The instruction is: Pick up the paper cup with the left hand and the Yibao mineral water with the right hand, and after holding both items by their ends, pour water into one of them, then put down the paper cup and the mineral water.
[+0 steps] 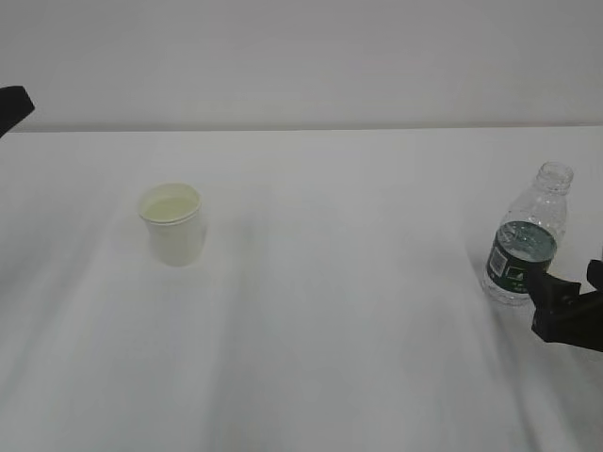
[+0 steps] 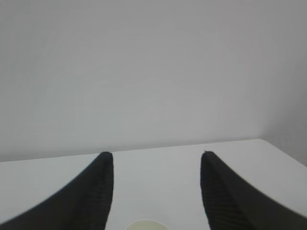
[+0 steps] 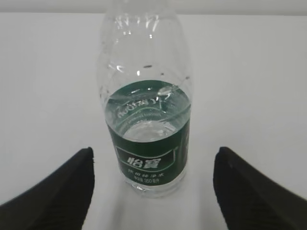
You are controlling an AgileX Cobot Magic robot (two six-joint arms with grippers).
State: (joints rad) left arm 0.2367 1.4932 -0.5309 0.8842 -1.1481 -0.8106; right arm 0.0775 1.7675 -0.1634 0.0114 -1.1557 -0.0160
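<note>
Two end effectors work over a plain white bench (image 1: pixel 311 330), one at each side. The left end effector (image 2: pixel 156 155) is barely visible in the exterior view, only a dark tip at the far left edge, raised above the bench. Seen from its wrist, its two black fingers (image 2: pixel 96 191) stand spread apart with nothing between them, pointing level toward a pale wall. The paper cup (image 1: pixel 172 223) stands upright on the left part of the bench, well apart from that tip; in the wrist view only its rim shows at the bottom edge, below the gap between the fingers.

The right end effector (image 3: pixel 153 155) sits low at the right edge, released, its fingers wide apart. The water bottle (image 3: pixel 146 110) stands upright and uncapped just ahead of it, centred on the gap, partly filled, untouched by either finger.
</note>
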